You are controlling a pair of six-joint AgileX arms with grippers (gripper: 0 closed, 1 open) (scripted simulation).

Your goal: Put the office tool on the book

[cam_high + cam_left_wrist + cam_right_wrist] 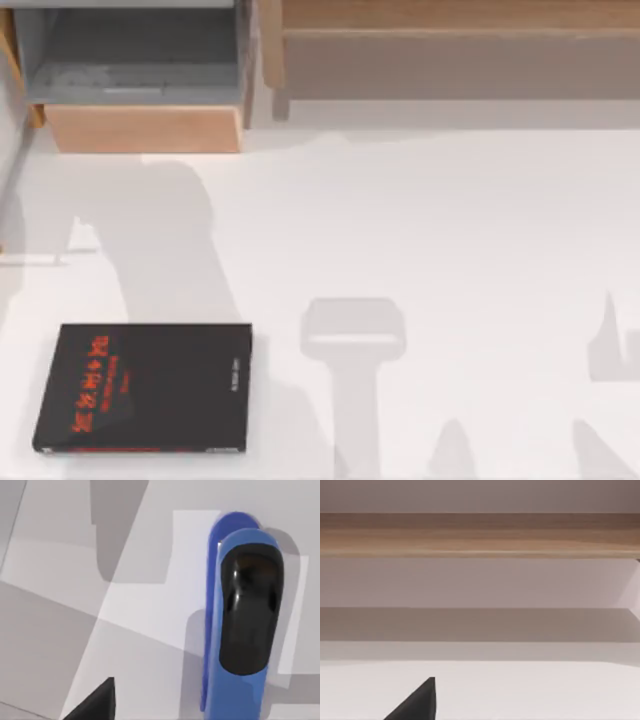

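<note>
While the book (145, 388) lies flat at the table's (450, 250) near left corner, an open drawer (140, 95) sits at the far left and a wooden shelf (450, 45) runs along the far edge to the right. Seen from the left wrist, the blue tool (240, 625) with its dark end rests on the white surface close below the camera, a dark fingertip (95, 705) of the left gripper beside it; I cannot tell whether either gripper's fingers are spread or closed. Bare tabletop lies open right of the book.
</note>
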